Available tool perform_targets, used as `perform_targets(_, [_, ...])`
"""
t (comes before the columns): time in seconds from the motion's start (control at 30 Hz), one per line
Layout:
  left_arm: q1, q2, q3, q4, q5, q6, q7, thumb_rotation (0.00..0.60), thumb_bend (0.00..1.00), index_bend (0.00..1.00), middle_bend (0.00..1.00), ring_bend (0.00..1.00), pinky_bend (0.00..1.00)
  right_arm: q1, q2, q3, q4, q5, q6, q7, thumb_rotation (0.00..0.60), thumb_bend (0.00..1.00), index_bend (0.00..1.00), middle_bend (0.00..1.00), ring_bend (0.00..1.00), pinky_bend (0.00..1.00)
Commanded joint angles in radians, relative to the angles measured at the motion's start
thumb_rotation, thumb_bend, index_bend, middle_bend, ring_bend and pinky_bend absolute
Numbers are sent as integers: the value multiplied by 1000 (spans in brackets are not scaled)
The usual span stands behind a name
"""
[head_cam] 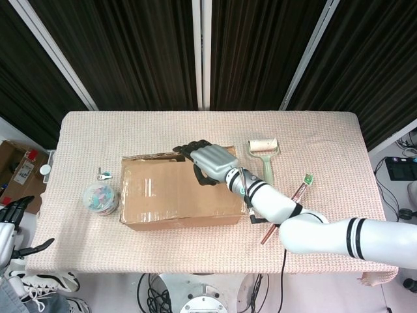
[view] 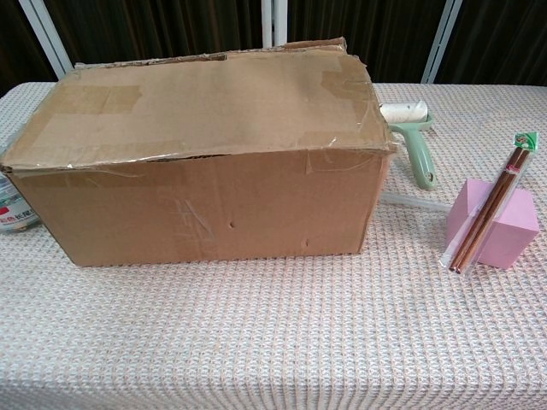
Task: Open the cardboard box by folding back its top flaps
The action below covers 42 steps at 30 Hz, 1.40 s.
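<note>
My right robot hand (head_cam: 207, 162) reaches in over the cardboard box (head_cam: 179, 187) from the right side, its dark fingers (head_cam: 189, 149) spread and held in the air above the top, near the notch between the flaps. The fingertips do not touch the cardboard or hook under a flap; nothing is pinched that I can see. The chest view does not show this hand at all.

My left robot hand (head_cam: 12, 222) hangs off the left edge of the desk (head_cam: 326, 130), well apart from the box, with its fingers apart and holding nothing.

The box sits near the middle of the desk, long side facing me, with its top flaps lying flat and closed; old tape marks show on the lid in the chest view (view: 205, 102). The far flap has a ragged edge.

To the left of the box stands a round tub (head_cam: 100, 197) with a clear lid, and just behind it lies a small bunch of keys. To the right of the box lies a lint roller (head_cam: 264, 156) with a green handle. Nearer me on the right is a pink block (view: 496, 222) with a packet of chopsticks (view: 491, 209) leaning across it.
</note>
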<state>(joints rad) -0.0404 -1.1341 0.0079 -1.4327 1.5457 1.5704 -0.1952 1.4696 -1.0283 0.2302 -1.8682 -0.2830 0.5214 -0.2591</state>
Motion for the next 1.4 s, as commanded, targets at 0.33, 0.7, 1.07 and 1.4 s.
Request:
perform_targets(0.33, [14, 6, 5, 7, -7, -9, -8, 391, 0, 121, 146, 141, 242, 65, -66, -75, 110, 36, -84, 96, 600, 891, 0, 102, 0, 0])
perform_targets(0.7, [20, 14, 1, -5, -7, -9, 2, 393, 0, 121, 146, 141, 242, 87, -97, -128, 149, 8, -91, 148, 600, 893, 0, 110, 0, 0])
perform_targets(1.07, [25, 9, -2, 7, -13, -19, -7, 386, 0, 120, 146, 141, 242, 109, -128, -174, 196, 2, -111, 193, 600, 905, 0, 112, 0, 0])
perform_targets(1.4, [26, 7, -4, 14, -12, -22, -14, 389, 0, 120, 146, 141, 242, 76, -119, -145, 177, -69, -71, 247, 600, 928, 0, 242, 0, 0])
